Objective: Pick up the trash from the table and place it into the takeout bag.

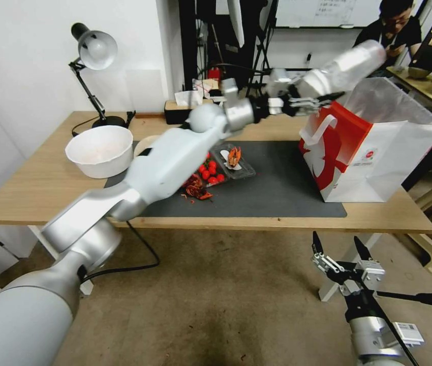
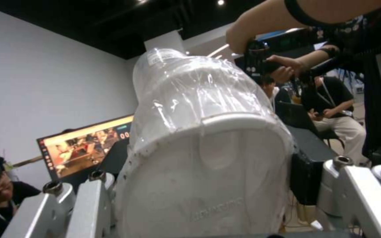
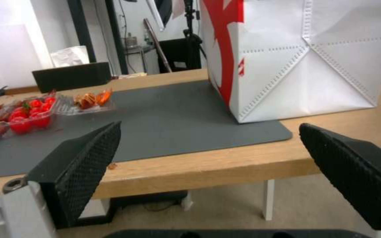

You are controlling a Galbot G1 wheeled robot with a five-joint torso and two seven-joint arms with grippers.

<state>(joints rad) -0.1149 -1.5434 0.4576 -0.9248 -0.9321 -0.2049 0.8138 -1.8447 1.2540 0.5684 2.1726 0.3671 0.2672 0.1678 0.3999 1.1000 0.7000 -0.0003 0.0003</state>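
While it hangs over the bag: left gripper is clamped on the plastic-wrapped white container.
Hold point: the stiffer white rim end, between the fingers.
Handling: likely light, thin-walled and crushable; the film looks slippery.
Takeout bag: upright on the bench, mouth just below the container.
Right gripper: spread wide, empty, low before the bench edge.

White walls — desk lamp — brown floor
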